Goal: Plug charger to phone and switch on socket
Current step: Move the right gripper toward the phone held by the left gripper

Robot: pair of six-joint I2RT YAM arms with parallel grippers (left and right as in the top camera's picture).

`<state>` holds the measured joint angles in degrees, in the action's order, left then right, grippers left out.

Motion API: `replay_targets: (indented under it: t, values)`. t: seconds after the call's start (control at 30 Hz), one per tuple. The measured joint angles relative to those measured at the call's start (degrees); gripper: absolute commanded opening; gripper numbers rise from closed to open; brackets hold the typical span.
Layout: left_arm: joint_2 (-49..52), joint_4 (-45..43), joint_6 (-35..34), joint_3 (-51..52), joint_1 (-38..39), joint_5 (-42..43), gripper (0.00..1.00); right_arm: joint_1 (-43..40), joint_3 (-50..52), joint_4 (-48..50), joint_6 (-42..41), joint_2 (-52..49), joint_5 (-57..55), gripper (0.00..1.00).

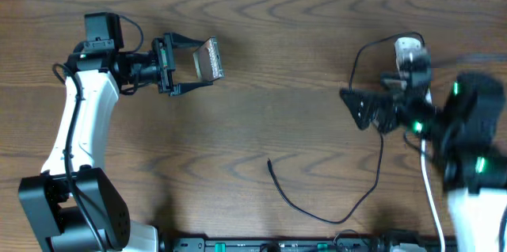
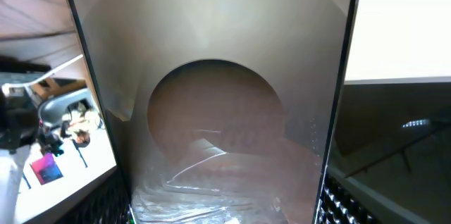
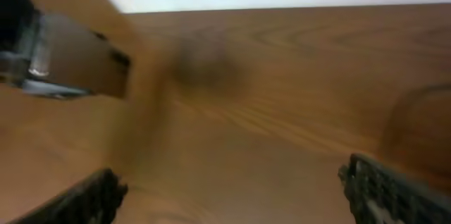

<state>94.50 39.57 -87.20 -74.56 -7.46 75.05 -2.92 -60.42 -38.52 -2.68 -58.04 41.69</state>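
My left gripper (image 1: pixel 190 63) is shut on the phone (image 1: pixel 209 59) and holds it tilted up above the table at the upper left. In the left wrist view the phone's glossy brown face (image 2: pixel 211 111) fills the space between the fingers (image 2: pixel 225 213). The charger cable (image 1: pixel 333 219) lies loose on the table, its connector tip (image 1: pixel 270 162) near the middle. The cable loops up toward the white socket strip (image 1: pixel 409 48) at the right. My right gripper (image 1: pixel 355 108) is open and empty just left of the strip. In the blurred right wrist view its fingers (image 3: pixel 239 196) are wide apart over bare wood, with the phone (image 3: pixel 84 65) far off.
The strip's white cord (image 1: pixel 432 196) runs down the right side under my right arm. The right arm covers part of the strip and its switches. A black rail (image 1: pixel 277 246) lines the table's front edge.
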Motion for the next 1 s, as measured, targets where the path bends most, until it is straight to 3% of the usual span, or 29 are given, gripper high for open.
replay_targets:
  t: [0.2, 0.33, 0.4, 0.47, 0.6, 1.0]
  values:
    - [0.0, 0.09, 0.15, -0.02, 0.0, -0.2, 0.07, 0.96, -13.03, 0.55, -1.22, -18.45, 20.0, 0.99]
    - [0.0, 0.07, 0.17, -0.02, 0.0, -0.22, 0.07, 1.07, -13.68, 13.79, -9.99, -25.77, 30.8, 0.99]
    - [-0.02, 0.04, 0.17, -0.02, 0.0, -0.39, 0.07, 1.88, -13.77, 17.73, -14.21, -28.41, 33.75, 0.89]
    - [-0.02, 0.11, 0.17, -0.02, 0.0, -1.01, 0.07, 3.54, -13.79, 20.17, -17.11, -30.05, 35.43, 0.86]
    - [-0.02, 0.07, 0.17, -0.02, 0.0, -2.19, 0.07, 8.61, -13.79, 20.87, -20.7, -30.8, 35.1, 0.91]
    - [-0.02, 0.81, 1.49, -0.02, 0.09, -7.74, 0.07, 20.41, -13.79, 18.16, -23.17, -30.8, 20.68, 0.81]
